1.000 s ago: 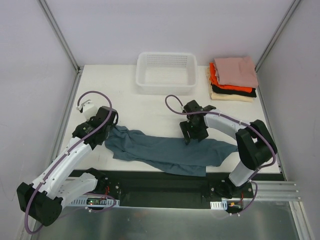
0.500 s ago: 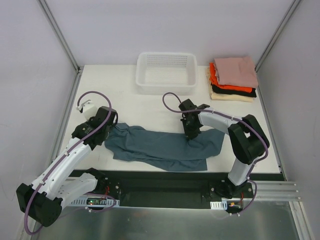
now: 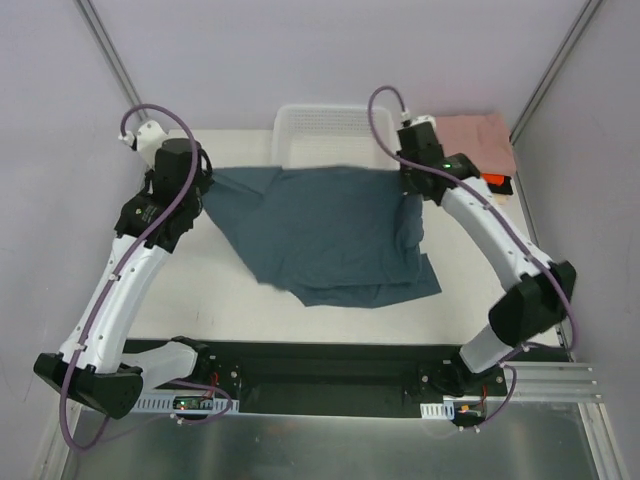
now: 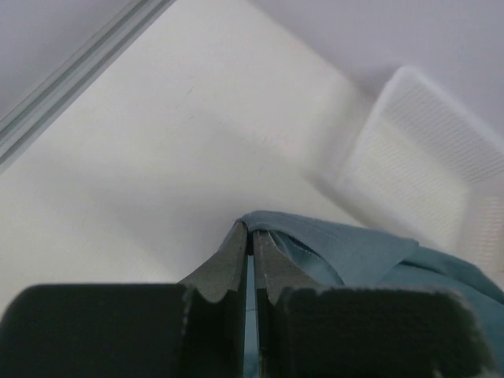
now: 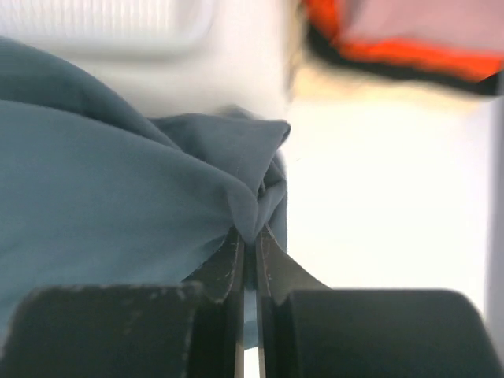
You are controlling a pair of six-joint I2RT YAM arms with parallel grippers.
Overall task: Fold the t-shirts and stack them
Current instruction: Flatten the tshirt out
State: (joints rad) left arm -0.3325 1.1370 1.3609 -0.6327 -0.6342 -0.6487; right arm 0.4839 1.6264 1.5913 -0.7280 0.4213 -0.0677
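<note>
Left end effector (image 4: 250,233) and right end effector (image 5: 250,236), each pinched tight on an upper corner of the blue-grey shirt (image 3: 330,225), hold it stretched over the counter (image 3: 225,295) before the basket (image 3: 292,118), apparently to spread it for folding, the stack (image 3: 480,130) waiting far right.

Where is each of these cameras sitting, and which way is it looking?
Top external: fixed above and behind the arms, looking down at the table; both arms show, left gripper and right gripper holding the blue-grey shirt.
Left wrist: on the left arm, facing the basket past its own shut gripper.
Right wrist: on the right arm, facing the folded stack past its own gripper.
Shared: all see the shirt.
</note>
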